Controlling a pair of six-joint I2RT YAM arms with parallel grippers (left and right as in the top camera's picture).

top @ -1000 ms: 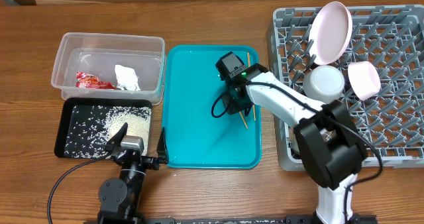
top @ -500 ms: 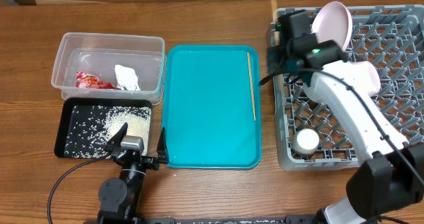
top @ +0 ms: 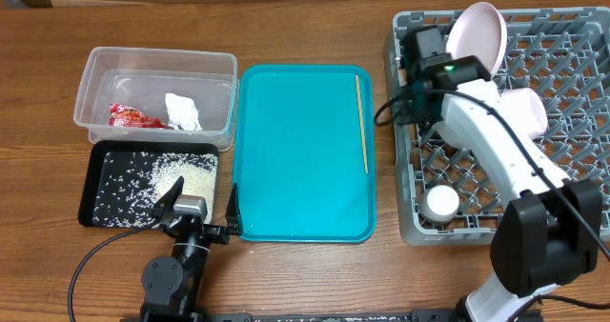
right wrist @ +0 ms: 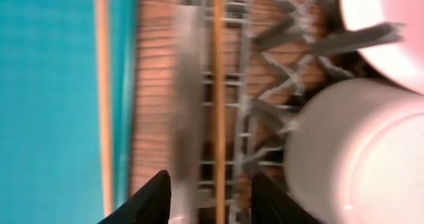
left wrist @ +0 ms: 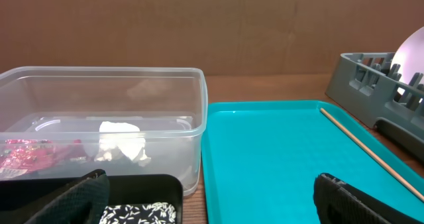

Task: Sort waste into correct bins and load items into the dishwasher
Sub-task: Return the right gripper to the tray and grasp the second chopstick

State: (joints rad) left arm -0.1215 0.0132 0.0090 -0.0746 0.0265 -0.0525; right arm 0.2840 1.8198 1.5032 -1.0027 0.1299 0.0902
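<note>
My right gripper hovers over the left edge of the grey dish rack, open. In the blurred right wrist view one wooden chopstick lies between its spread fingers on the rack bars. The other chopstick lies on the teal tray. The rack holds a large plate, a bowl and a small cup. The clear tub holds the red wrapper and the tissue. Rice lies in the black tray. My left gripper is open and empty.
The left gripper is raised at the table's front edge, facing the gap between the black tray and the teal tray. The tub stands behind the black tray. The rack's wall rises to the right.
My right arm has gone from the teal tray to the rack's left edge, taking one chopstick along. One chopstick stays on the tray. The left arm has not moved.
</note>
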